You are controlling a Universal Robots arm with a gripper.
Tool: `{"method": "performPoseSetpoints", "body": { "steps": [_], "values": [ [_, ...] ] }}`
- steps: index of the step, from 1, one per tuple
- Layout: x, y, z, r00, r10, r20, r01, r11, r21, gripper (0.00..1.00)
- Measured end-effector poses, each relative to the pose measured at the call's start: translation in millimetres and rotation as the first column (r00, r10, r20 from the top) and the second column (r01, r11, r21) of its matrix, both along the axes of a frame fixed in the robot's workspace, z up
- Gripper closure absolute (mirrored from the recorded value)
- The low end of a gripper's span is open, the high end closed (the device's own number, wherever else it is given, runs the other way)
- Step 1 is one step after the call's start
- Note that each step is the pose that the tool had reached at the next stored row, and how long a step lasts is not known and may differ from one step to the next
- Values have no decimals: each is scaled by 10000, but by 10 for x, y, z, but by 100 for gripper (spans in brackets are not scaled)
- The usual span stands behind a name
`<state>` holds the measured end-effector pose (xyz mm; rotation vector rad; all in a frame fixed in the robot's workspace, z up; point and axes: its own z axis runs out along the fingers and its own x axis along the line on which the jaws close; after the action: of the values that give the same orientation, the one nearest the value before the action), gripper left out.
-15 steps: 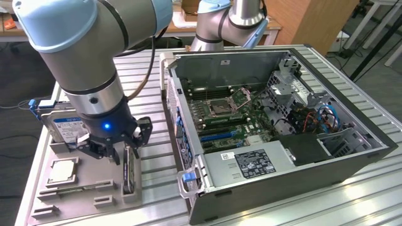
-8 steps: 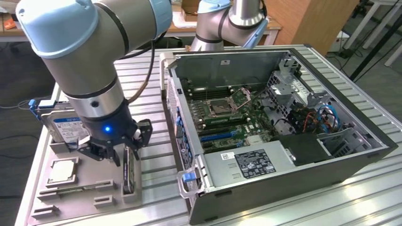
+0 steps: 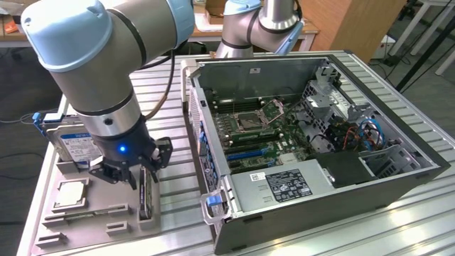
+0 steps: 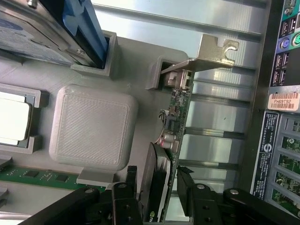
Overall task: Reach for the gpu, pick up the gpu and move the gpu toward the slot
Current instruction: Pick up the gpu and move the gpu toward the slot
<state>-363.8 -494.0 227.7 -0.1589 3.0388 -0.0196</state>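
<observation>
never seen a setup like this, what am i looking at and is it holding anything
It is a robot arm with a two-fingered hand at its end. One picture comes from a camera standing off the arm, the other from a camera on the wrist, looking along the hand. On the exterior view's right stands an open computer case. Beside it a grey tray holds parts: a blue-labelled hard drive, a square processor chip, a green memory stick and the gpu, a thin card standing on edge. The hand is open, one finger on each side of the gpu, not closed on it.
</observation>
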Motion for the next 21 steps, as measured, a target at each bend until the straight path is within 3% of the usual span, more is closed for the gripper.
{"method": "performPoseSetpoints", "body": {
  "steps": [21],
  "values": [
    [-5, 53, -129, 10000, -3, 4, 3, 10000, 4, 53]
  ]
}}
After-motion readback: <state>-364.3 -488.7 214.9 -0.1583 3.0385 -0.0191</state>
